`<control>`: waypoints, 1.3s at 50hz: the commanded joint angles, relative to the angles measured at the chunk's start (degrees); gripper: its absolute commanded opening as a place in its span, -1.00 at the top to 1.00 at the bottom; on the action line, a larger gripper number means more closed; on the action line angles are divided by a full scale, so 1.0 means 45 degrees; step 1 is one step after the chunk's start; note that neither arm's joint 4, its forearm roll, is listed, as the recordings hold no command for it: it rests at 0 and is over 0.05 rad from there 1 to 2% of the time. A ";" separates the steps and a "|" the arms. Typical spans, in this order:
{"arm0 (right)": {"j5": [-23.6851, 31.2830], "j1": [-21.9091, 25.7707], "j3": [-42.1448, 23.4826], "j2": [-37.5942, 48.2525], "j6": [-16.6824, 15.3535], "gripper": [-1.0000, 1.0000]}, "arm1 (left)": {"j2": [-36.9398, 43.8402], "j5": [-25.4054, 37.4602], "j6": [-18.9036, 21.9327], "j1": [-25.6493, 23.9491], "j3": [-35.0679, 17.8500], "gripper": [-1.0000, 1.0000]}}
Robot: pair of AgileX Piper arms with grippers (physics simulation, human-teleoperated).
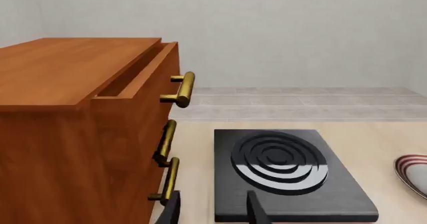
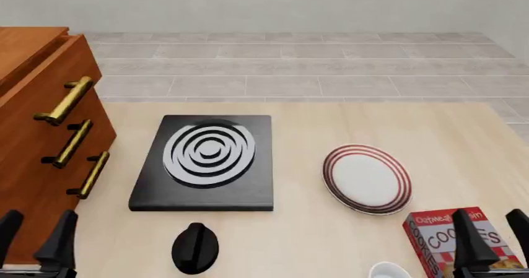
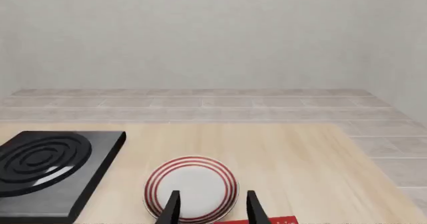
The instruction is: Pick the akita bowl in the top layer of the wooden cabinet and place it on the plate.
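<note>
Both tools point(image 2: 34, 234) point(image 2: 489, 231) apart, empty; top layer point(image 1: 137, 77) seemingly slightly open.

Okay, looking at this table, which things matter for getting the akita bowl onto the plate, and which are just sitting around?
Part of the job:
wooden cabinet
top layer, slightly open; the akita bowl is not visible in any view
plate

Just lying about:
black stove slab
black knob
cookie box
plain white bowl, only its edge shows
</note>
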 commanded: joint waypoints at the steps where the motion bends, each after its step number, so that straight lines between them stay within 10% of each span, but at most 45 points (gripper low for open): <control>1: 0.0021 -0.0028 -0.0003 0.0086 0.0000 -1.00 | 0.0112 -0.0054 0.0052 -0.0040 -0.0036 -1.00; 65: 0.0067 -0.0011 0.0002 0.0024 -0.0038 -1.00 | 0.2807 0.1973 0.0366 -0.1146 -0.5480 -1.00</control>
